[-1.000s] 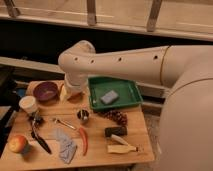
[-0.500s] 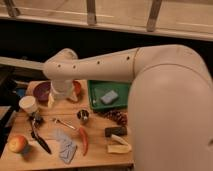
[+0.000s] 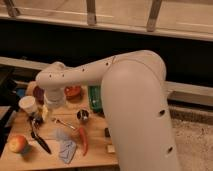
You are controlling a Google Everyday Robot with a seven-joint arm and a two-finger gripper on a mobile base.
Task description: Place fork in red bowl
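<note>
Your claw [image 3: 50,106] hung open and empty over the tabletop's [image 3: 95,156] left side, beside the red bowl [image 3: 73,91]. The fork [image 3: 64,123] lay flat near the metal cup [image 3: 83,116], not yet picked. You were likely lining up the grab.

Tool [image 3: 50,106] low at table [image 3: 95,151] left; arm [image 3: 85,75] overhangs red bowl [image 3: 73,91]; fork [image 3: 64,123] clear between metal cup [image 3: 83,116], chili [image 3: 83,141].
</note>
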